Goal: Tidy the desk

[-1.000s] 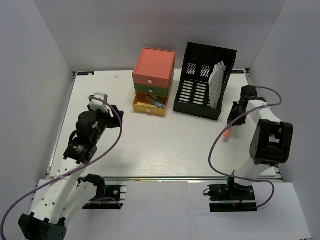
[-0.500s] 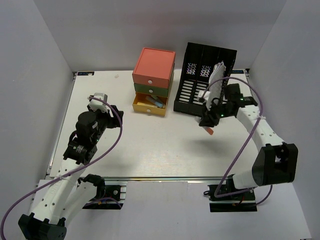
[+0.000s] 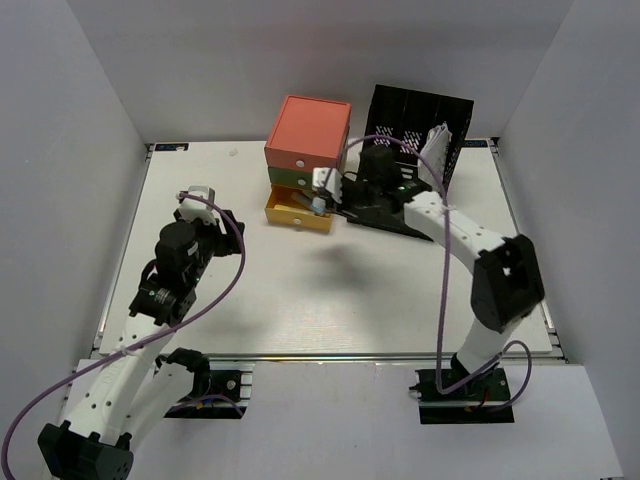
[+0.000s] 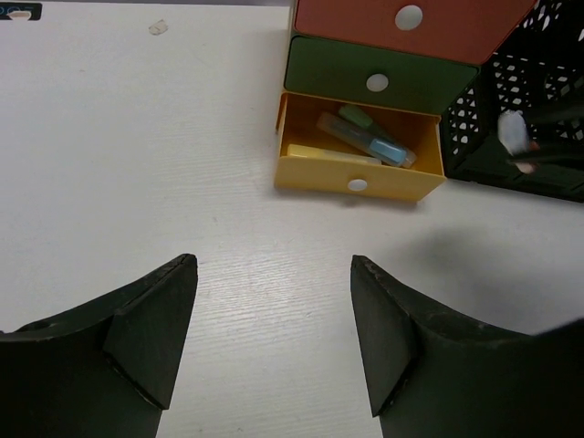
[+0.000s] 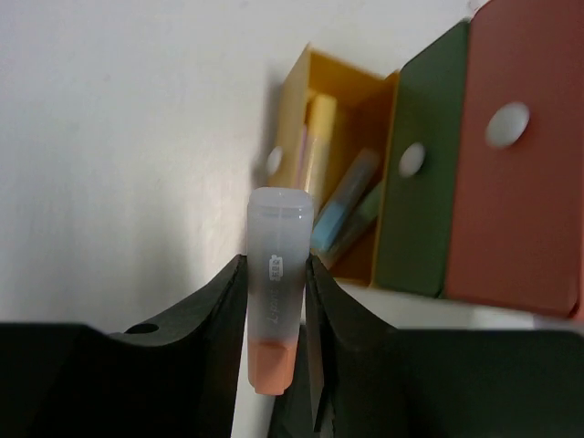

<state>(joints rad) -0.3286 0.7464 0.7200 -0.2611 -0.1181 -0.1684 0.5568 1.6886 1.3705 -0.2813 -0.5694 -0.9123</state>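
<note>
The white desk point(image 3: 300, 290) carries a three-drawer box point(image 3: 308, 150) whose yellow bottom drawer point(image 3: 290, 212) is pulled open with markers point(image 4: 370, 137) inside. My right gripper point(image 3: 322, 200) hovers at the open drawer's right end, shut on an orange highlighter point(image 5: 276, 274) with a clear cap. In the right wrist view the cap points toward the yellow drawer point(image 5: 351, 100). On the left side of the desk my left gripper point(image 4: 274, 274) stands open over the bare desk point(image 4: 137, 164), with nothing between its fingers.
A black slotted file rack point(image 3: 410, 170) stands right of the drawer box, with a white patterned item point(image 3: 433, 150) in its right slot. A small clear scrap point(image 4: 158, 27) lies near the far left edge. White walls enclose the desk on three sides.
My right arm has swung from the desk's right side leftward past the file rack to the open yellow drawer, carrying the orange highlighter. The left arm has stayed put.
</note>
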